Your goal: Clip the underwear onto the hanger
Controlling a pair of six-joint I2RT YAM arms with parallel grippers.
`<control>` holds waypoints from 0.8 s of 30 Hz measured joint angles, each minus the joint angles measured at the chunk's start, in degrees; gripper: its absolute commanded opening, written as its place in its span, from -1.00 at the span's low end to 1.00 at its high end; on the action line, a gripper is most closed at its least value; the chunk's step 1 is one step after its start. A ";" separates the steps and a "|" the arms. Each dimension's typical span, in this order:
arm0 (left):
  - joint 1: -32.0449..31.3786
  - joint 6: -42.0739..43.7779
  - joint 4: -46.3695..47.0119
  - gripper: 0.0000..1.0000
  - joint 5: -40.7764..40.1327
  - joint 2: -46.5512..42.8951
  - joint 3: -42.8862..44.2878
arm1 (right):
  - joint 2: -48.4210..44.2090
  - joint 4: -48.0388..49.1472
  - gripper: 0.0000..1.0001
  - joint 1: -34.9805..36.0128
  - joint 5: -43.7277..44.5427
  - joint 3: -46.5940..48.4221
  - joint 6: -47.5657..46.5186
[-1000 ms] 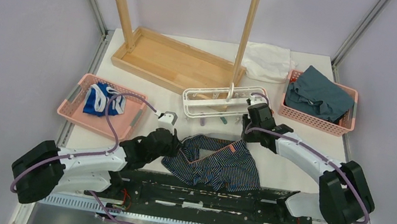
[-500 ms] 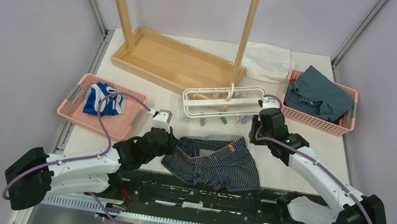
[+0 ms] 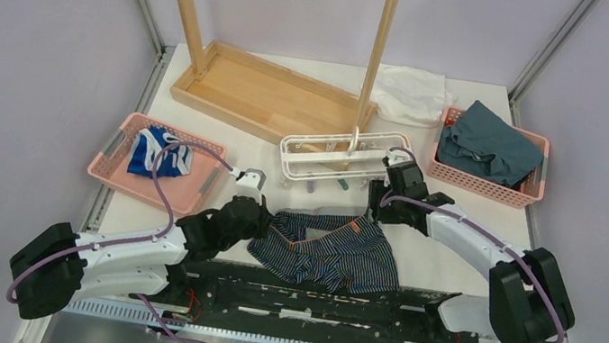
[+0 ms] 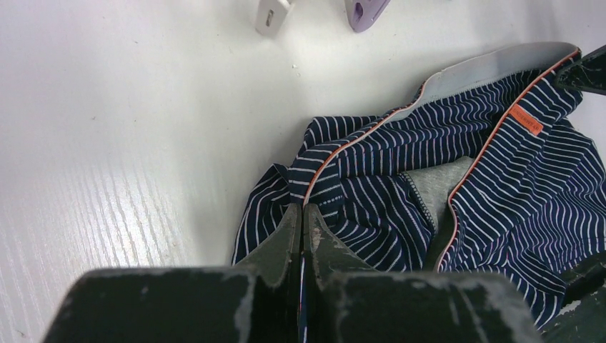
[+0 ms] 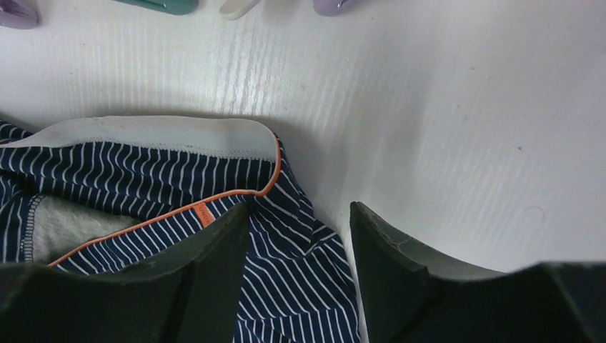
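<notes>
Shifted left since before, the right gripper [image 5: 299, 218] straddles, jaws apart, the 1 o'clock corner of the underwear [image 3: 334, 251], which lies crumpled at 6 o'clock of the hanger [image 3: 321, 158]. The left gripper [image 4: 301, 218] is clamped on its 9 o'clock edge.

the underwear [image 3: 334, 253] lies at the middle of the near edge. the hanger [image 3: 341, 155] lies just behind it. the wooden rack [image 3: 258, 92] stands behind that, toward the far edge. the left basket [image 3: 108, 151], holding a garment [image 3: 153, 152], sits at the left edge. the right basket [image 3: 472, 186], holding a cloth [image 3: 487, 144], sits near the far right corner.
</notes>
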 measured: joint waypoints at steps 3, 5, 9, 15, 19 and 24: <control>0.00 0.00 0.00 -0.94 0.00 0.00 0.00 | 1.57 1.99 0.20 -1.09 -1.95 0.00 -0.22; 0.00 0.00 0.00 -0.94 0.00 0.00 0.00 | 2.08 3.39 0.18 -1.62 -2.95 0.00 -0.39; 0.00 0.00 0.00 -0.94 0.00 0.00 0.00 | 2.73 5.25 0.10 -2.49 -4.79 0.07 -0.83; 0.00 0.00 0.00 -0.94 -0.02 0.00 0.00 | 3.41 6.38 -0.28 -3.43 -7.26 0.17 -1.36; 0.00 0.02 0.00 -0.94 -0.02 0.00 0.00 | 3.39 6.73 -0.66 -3.80 -8.31 0.17 -1.57; 0.02 -0.02 -0.33 -0.94 -0.26 -0.61 0.00 | 2.03 6.64 -0.99 -4.22 -7.82 0.11 -1.73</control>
